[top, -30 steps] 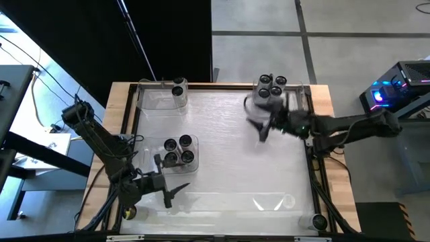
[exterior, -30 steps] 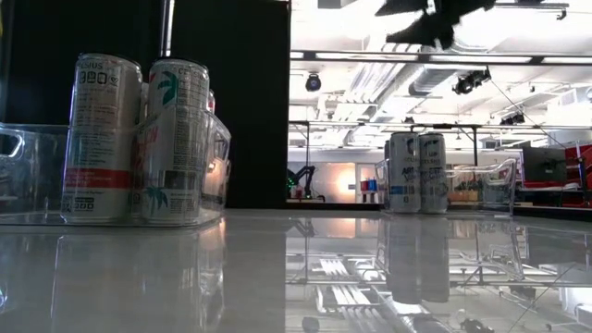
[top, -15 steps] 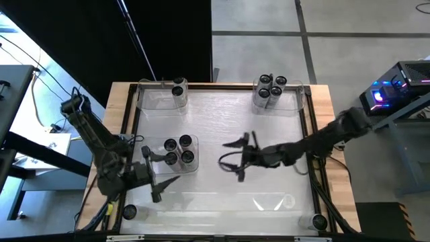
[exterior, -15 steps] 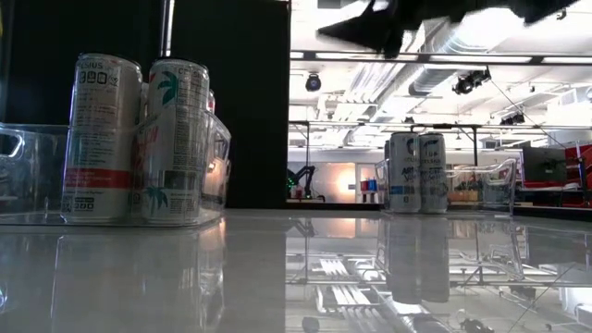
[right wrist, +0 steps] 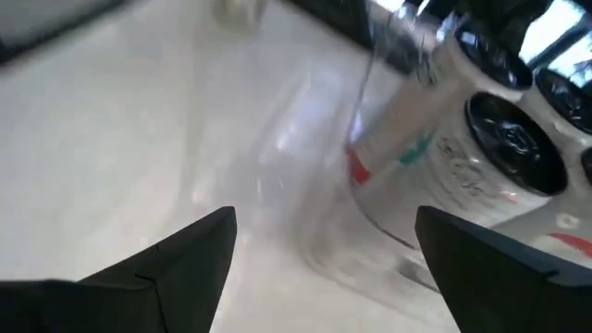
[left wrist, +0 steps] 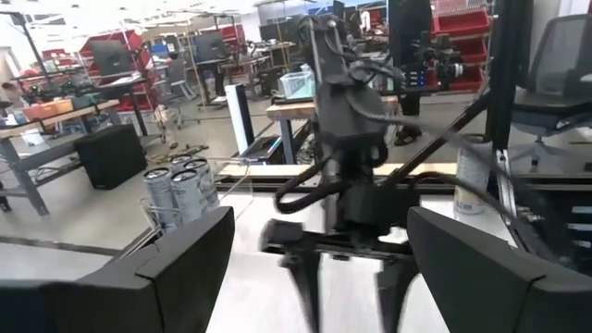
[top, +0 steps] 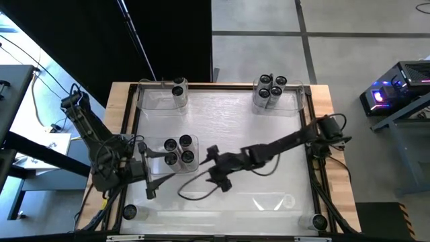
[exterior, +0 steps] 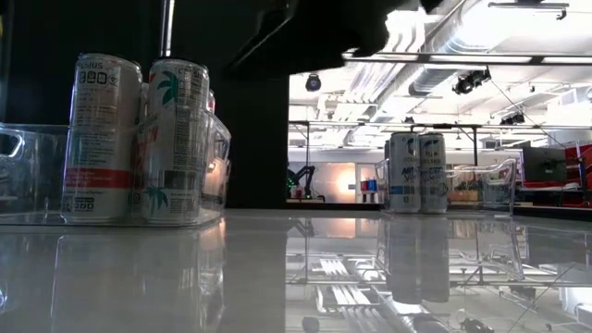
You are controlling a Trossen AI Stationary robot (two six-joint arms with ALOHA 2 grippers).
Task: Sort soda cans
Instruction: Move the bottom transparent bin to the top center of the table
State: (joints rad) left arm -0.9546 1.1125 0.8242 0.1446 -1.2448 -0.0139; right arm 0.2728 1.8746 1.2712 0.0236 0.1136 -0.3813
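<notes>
A glossy white tabletop (top: 222, 128) framed in pale wood is sitting in a workshop, with benches, red shelving and a distant person showing behind it in the left wrist view. Nearest the front edge, two lone soda cans are standing at the corners, one on the left (top: 129, 212) and one on the right (top: 318, 221). A little farther in, the left gripper (top: 148, 175) is hovering beside the near-left clear tray (top: 161, 161), its fingers spread apart and holding nothing. In that tray a cluster of four cans (top: 179, 150) is standing upright; in the low view their labels are reading partly as "CELSIUS" with a green palm motif (exterior: 166, 92). The right arm is stretching across the middle of the table, and the right gripper (top: 216, 165) is hanging just beside that tray with its fingers wide and empty. Farthest back, two cans are standing in the far-left tray (top: 154, 99), and four more (top: 271, 87) are grouped in the far-right tray (top: 295, 101).
</notes>
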